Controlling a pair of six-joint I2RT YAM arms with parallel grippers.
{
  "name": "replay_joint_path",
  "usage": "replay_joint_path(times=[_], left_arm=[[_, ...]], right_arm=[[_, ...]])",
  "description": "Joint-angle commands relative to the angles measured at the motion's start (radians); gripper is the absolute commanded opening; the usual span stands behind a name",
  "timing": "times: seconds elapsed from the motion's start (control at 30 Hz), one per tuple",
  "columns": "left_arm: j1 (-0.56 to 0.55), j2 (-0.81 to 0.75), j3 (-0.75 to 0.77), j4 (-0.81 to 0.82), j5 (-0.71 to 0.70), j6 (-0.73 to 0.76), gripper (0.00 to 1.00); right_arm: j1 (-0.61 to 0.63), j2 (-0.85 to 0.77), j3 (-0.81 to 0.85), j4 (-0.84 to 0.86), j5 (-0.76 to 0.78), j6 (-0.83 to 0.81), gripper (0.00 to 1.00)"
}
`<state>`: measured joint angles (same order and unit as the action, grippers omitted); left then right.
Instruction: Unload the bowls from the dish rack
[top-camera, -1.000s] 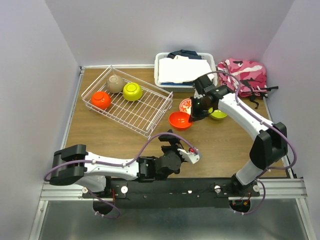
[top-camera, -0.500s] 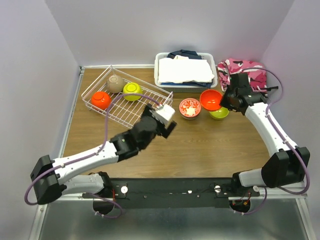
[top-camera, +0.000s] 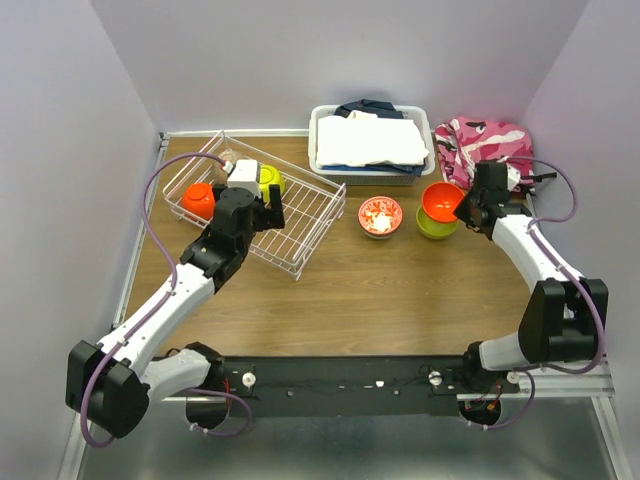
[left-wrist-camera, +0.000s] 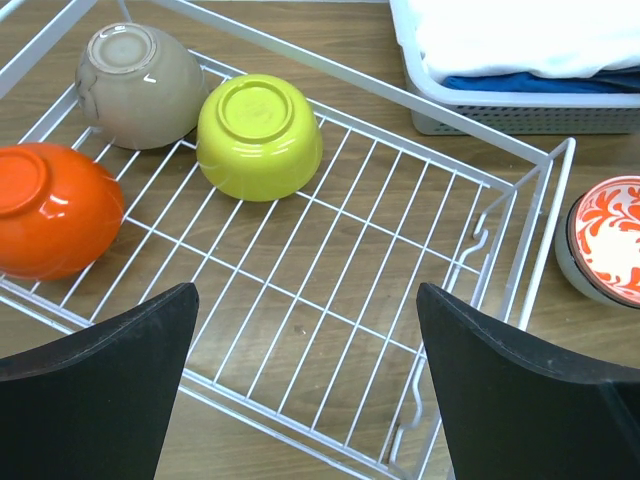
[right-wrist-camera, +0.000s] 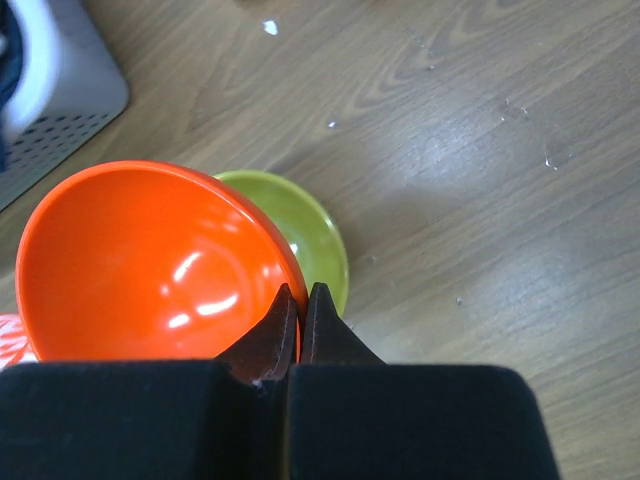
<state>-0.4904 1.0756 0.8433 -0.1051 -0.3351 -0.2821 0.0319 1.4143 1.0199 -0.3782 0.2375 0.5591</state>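
The right pincer (right-wrist-camera: 300, 310), gripping an orange bowl (right-wrist-camera: 150, 260) by its rim, has carried it to the lime bowl (right-wrist-camera: 318, 245) just beyond its tips on the worktop (right-wrist-camera: 480, 150). The left pincer (left-wrist-camera: 305, 340), wide open, has swung over the dish rack (left-wrist-camera: 545, 220). The taupe bowl (left-wrist-camera: 135, 85), yellow bowl (left-wrist-camera: 260, 135) and second orange bowl (left-wrist-camera: 50, 210) ahead await unloading.

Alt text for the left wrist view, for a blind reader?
The open left gripper hovers over the dish rack, where three bowls sit upside down: an orange bowl, a taupe bowl, a lime-yellow bowl. A red-patterned bowl stands outside the rack at right, near a white bin.
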Motion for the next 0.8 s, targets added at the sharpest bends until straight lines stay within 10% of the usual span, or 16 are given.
replay_joint_path(times=[0.0,0.33,0.77], left_arm=[[0.007,-0.005,0.033,-0.034,-0.039,-0.026,0.99],[0.007,-0.003,0.039,-0.047,-0.076,0.006,0.99],[0.007,0.009,0.03,-0.041,-0.11,0.032,0.99]], right_arm=[[-0.021,0.08,-0.023,0.114,0.008,0.019,0.01],[-0.024,0.146,-0.058,0.156,-0.085,-0.011,0.09],[-0.023,0.06,-0.011,0.035,-0.125,-0.025,0.73]])
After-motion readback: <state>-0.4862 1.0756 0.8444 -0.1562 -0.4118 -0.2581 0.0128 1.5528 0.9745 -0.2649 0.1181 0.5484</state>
